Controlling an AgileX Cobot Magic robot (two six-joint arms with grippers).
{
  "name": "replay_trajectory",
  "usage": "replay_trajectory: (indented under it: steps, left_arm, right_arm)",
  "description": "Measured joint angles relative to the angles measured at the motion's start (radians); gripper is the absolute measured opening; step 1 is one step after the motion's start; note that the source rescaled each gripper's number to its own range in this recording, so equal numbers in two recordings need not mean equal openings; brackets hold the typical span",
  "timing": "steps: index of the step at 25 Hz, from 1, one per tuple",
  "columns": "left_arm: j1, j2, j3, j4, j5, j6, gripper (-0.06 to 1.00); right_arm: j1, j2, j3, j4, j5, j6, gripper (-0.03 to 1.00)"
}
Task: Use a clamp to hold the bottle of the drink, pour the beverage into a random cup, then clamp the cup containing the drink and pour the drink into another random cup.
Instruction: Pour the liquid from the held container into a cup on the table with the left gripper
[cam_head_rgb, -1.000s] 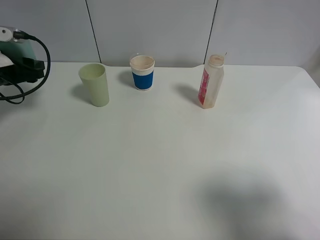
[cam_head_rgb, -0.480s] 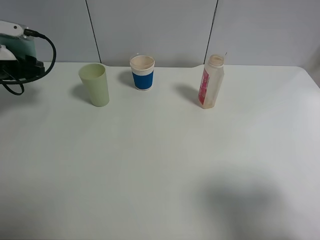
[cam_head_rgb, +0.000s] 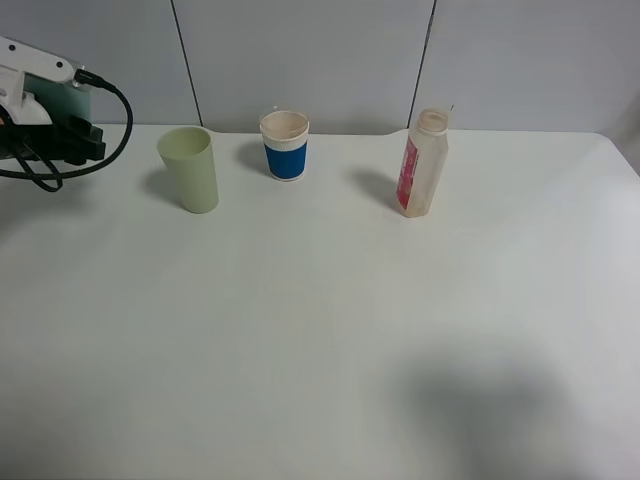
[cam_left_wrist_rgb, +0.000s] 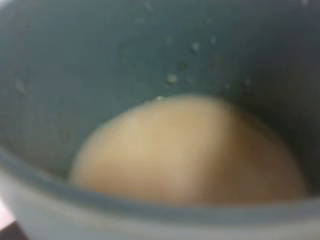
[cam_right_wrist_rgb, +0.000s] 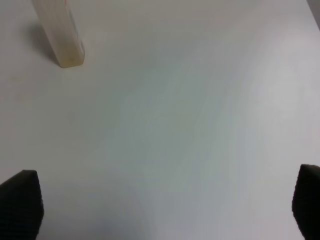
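We see a white table (cam_head_rgb: 320, 330), the right gripper (cam_right_wrist_rgb: 165, 215) above it with fingers (cam_right_wrist_rgb: 20, 200) spread and empty, the left gripper (cam_head_rgb: 28, 92) at the far left seemingly clenched on a teal cup (cam_head_rgb: 50, 90) of tan drink (cam_left_wrist_rgb: 190, 150), and the bottle (cam_head_rgb: 422, 165) standing upright right of a green cup (cam_head_rgb: 190, 168) and a blue-banded cup (cam_head_rgb: 285, 146).

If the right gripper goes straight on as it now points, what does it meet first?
Probably the bare table; depth is unclear. The bottle stands to one side, out of line with the right gripper.
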Motion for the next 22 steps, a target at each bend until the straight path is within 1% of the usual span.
replay_trajectory:
  steps: [11, 18, 22]
  left_arm:
    - [0.0, 0.0, 0.0, 0.007, -0.001, 0.002, 0.0]
    - [-0.007, 0.061, -0.049, 0.006, -0.002, 0.002, 0.0]
    - [-0.031, 0.107, -0.084, 0.007, -0.002, 0.003, 0.0]
  right_arm:
    - [0.0, 0.0, 0.0, 0.0, 0.0, 0.0, 1.0]
    - [0.0, 0.0, 0.0, 0.0, 0.0, 0.0, 1.0]
    - [0.0, 0.0, 0.0, 0.0, 0.0, 0.0, 1.0]
